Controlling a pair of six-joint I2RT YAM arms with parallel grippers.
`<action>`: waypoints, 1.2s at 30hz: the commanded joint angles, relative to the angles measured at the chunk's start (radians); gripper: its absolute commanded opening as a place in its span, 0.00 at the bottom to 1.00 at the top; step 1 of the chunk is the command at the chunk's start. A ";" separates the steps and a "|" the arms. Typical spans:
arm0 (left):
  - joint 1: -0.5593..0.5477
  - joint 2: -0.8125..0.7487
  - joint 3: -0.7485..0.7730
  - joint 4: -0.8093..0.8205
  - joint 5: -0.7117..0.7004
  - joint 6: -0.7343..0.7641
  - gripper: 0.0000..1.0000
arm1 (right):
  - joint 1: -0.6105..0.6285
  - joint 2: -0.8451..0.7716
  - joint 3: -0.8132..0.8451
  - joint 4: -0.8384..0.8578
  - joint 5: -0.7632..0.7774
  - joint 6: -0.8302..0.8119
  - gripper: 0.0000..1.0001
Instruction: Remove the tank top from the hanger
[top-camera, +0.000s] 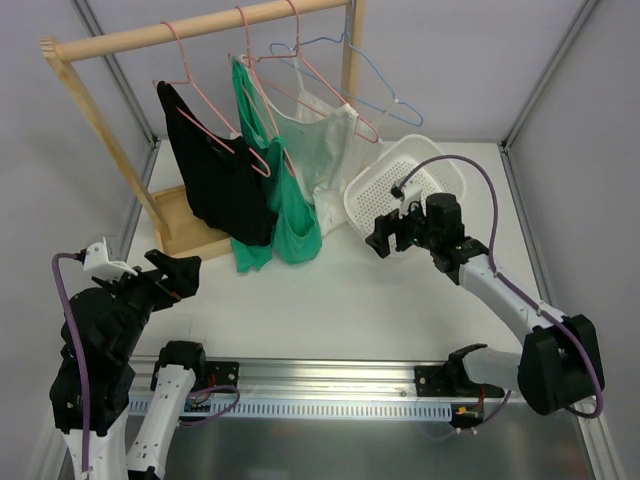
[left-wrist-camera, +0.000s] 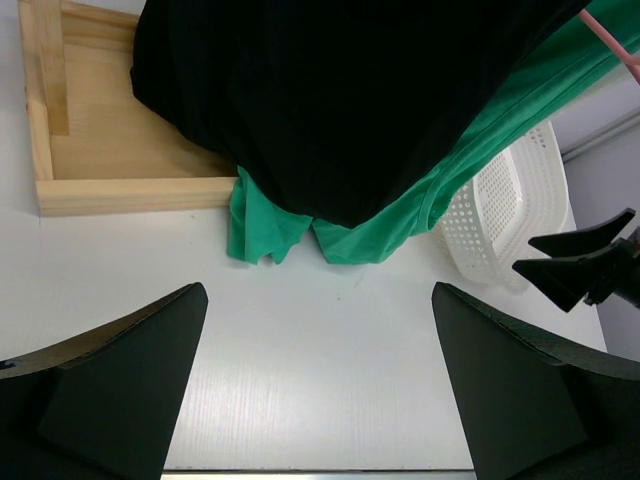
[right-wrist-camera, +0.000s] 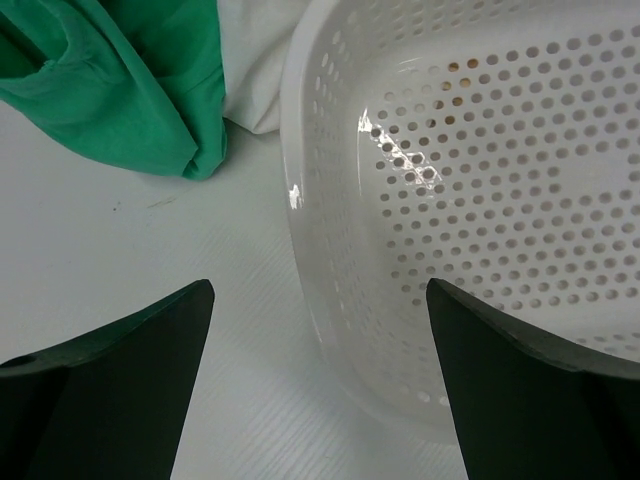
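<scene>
Reference for all positions: wooden garment rack, a light frame free-standing on a tray-like base. Risk: tipping or sliding toward the arms, caused by dragging a garment sideways instead of lifting it clear.

Hung from the rack's rail on wire hangers, in order of size:
- black tank top, nearest the rack's left post, hem above the base.
- green tank top, at mid-rail, hem crumpled on the table at the rack's foot.
- white tank top, toward the right post.

Intended garment not determinable from the task wording. None yet off its hanger.

Risk: pinching two overlapping layers at once, caused by black lying over green, and so pulling the wrong garment. Risk: lifting a hanger off the rail along with the garment, caused by straps catching on the hanger shoulders.

To the right of the rack: white perforated basket, against the white tank top, apparently tipped up. Blocks a low approach from that side.

At the rail's right end: blue wire hanger, holding the white tank top. Liable to swing or drop if knocked.

In front of the rack's base, short of the black hem: left gripper, jaws spread wide, nothing held.

Right of the rack, just before the basket: right gripper, jaws spread wide, nothing held.
</scene>
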 joint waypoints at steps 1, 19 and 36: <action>-0.009 0.017 0.034 0.040 -0.009 0.037 0.99 | 0.022 0.056 0.062 0.073 -0.036 -0.025 0.92; -0.009 0.046 0.062 0.046 -0.056 0.089 0.99 | 0.090 0.312 0.151 0.053 0.120 -0.060 0.25; -0.009 0.037 0.037 0.063 -0.053 0.071 0.99 | 0.009 0.147 0.035 0.009 0.226 -0.081 0.00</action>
